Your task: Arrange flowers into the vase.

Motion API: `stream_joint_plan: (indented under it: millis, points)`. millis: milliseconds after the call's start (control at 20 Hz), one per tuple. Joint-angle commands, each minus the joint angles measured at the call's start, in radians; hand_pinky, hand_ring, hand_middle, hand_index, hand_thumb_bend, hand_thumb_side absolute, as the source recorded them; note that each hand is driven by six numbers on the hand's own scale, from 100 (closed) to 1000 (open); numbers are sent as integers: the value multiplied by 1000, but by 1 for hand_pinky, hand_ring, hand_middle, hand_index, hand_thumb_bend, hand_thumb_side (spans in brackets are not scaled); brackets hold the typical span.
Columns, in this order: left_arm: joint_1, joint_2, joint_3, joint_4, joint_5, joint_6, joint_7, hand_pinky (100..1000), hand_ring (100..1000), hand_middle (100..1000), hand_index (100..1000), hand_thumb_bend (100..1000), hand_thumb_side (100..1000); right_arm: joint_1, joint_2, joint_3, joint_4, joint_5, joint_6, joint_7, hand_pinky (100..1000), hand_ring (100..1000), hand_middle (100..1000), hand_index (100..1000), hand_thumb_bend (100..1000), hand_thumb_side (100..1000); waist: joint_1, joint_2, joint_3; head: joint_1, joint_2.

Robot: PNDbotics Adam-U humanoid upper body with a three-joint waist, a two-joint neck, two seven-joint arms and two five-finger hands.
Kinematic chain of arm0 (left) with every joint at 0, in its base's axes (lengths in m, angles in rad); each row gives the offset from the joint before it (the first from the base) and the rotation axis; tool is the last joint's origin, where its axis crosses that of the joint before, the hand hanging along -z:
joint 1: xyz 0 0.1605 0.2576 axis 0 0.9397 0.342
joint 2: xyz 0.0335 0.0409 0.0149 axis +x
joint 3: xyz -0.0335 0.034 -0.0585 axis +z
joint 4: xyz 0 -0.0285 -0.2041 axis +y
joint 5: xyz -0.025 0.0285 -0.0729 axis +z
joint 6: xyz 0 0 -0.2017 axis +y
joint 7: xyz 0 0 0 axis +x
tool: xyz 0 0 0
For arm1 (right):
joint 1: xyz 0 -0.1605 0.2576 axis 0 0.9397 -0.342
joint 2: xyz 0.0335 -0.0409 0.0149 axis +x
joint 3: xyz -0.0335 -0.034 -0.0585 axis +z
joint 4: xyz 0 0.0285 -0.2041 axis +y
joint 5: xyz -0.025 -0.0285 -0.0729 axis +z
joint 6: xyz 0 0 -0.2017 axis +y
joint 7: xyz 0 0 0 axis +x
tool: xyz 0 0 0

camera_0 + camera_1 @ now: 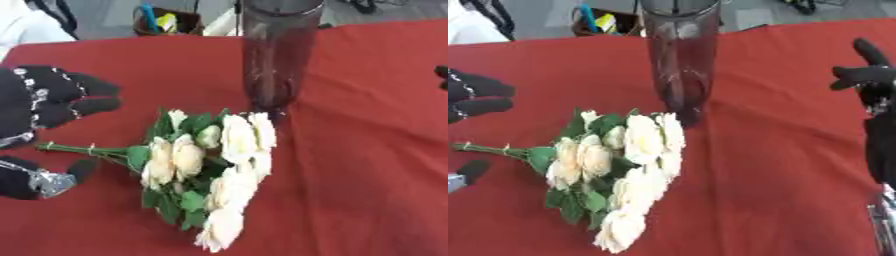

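A bunch of cream roses (210,165) with green leaves lies flat on the red tablecloth (367,175), blooms toward the right and stems (79,148) pointing left. Just behind the blooms a tall dark glass vase (276,55) stands upright, with nothing visible inside it. My left hand (35,100) is at the left edge, open, its fingers above the stem ends and its thumb (80,167) below them, not closed on them. My right hand (878,100) hovers at the right edge, open with fingers raised, well apart from the flowers and the vase.
Beyond the table's far edge sits a dark box (166,22) holding blue and yellow items. Something white (26,25) shows at the top left corner. Bare red cloth stretches to the right of the bouquet and in front of it.
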Motion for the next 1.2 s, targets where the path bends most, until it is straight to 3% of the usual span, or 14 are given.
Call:
stream_joint_plan:
  millis: [50,500,850,1200]
  points:
    - [-31,31,-12,14,8,-10,-42,666,810,851,1000,293,736,-5,-12,3,-20,13,-2,11,845,993,542,706,100,945,-1,-17,-2,-3,-10]
    - [-105,3,-43,130,7,-28,-122,624,767,795,1000,347,746,-4,-7,7,-20,14,-4,20,846,994,539,701,100,944,0,-14,-15,5,-18]
    - [-137,-32,-60,239,28,-13,-138,600,747,801,1000,326,710,-3,-3,8,-20,17,-4,24,847,995,537,699,100,945,-1,-11,-22,10,-23]
    - [-145,-51,-83,299,63,-6,-196,591,729,796,1000,298,743,-2,-1,7,-20,18,-7,23,847,996,535,697,100,945,-4,-8,-27,12,-26]
